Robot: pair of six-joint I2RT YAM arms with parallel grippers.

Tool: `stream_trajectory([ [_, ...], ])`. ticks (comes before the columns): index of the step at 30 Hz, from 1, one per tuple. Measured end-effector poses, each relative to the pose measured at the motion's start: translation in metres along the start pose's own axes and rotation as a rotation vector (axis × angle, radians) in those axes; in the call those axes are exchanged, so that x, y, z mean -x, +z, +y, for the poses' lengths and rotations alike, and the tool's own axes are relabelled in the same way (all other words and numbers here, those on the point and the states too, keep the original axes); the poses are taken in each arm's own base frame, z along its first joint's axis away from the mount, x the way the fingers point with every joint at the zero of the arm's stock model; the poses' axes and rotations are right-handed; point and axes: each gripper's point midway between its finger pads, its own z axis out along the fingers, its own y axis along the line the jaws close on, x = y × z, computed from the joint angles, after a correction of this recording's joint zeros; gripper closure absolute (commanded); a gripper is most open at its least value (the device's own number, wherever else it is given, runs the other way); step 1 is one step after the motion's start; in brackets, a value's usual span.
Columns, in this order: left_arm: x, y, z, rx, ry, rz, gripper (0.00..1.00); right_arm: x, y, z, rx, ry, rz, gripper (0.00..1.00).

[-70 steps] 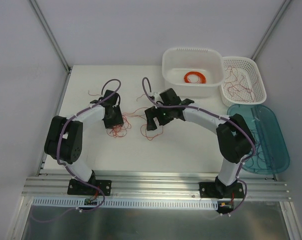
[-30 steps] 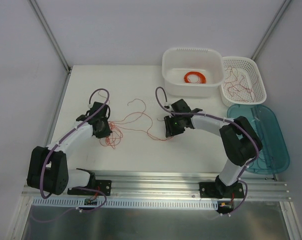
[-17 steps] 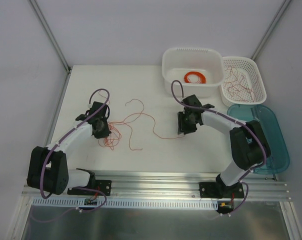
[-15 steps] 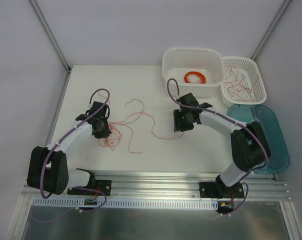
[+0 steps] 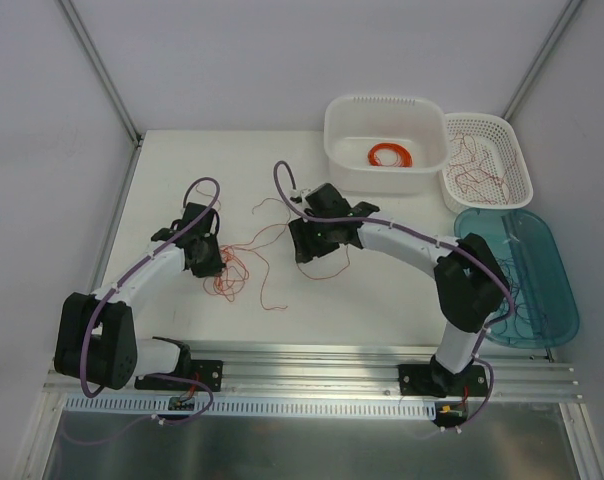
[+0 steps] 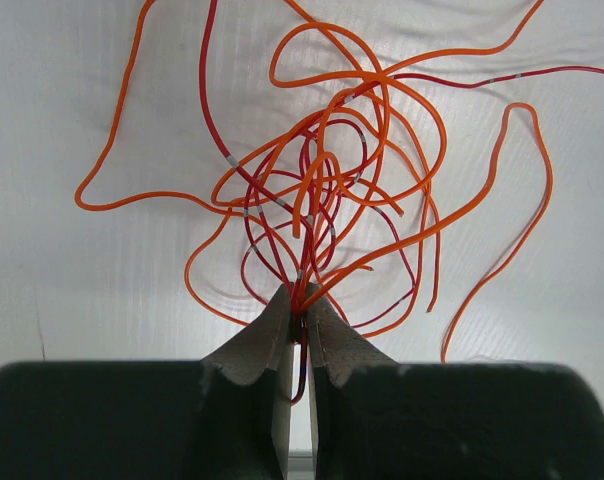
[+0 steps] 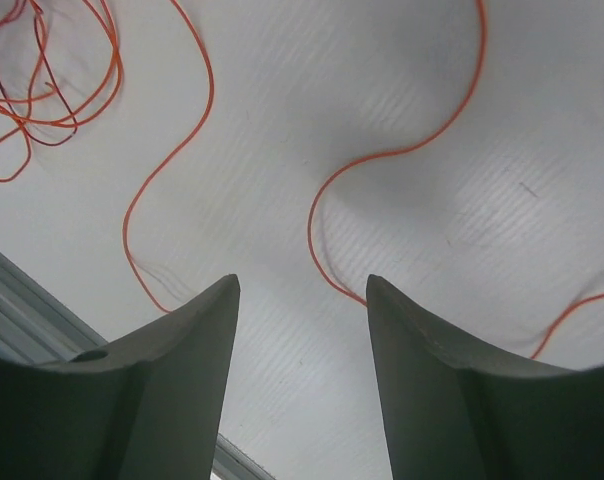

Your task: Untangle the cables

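Left wrist view: my left pincer (image 6: 300, 300) is pressed together on a few strands at the near edge of the cables (image 6: 327, 190). They form a scribbly knot of orange and red wires that fans out over the white tabletop (image 6: 72, 280) just ahead of the fingertips. On the right wrist view my right pincer (image 7: 302, 290) stands spread and grips nothing; a loose orange strand curves on the tabletop beneath its gap, and the knot lies off to its left.
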Motion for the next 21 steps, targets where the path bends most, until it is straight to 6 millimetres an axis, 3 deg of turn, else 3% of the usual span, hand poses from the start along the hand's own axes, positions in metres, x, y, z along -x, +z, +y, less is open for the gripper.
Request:
stream_trajectory([
  [6,-0.001,0.0,-0.003,-0.016,-0.001,0.008,0.96,-0.039,0.041,0.012,-0.017,-0.043,0.133,0.46],
  [10,-0.001,0.0,-0.003,-0.019,-0.001,0.008,0.96,-0.054,0.057,0.011,-0.057,-0.069,0.174,0.5],
  [17,-0.003,0.0,-0.002,-0.019,-0.001,0.009,0.97,-0.046,0.069,-0.004,-0.175,-0.107,0.144,0.63],
  [21,-0.003,-0.001,-0.003,-0.022,-0.002,0.005,0.97,-0.044,0.071,-0.012,-0.236,-0.136,0.133,0.82],
])
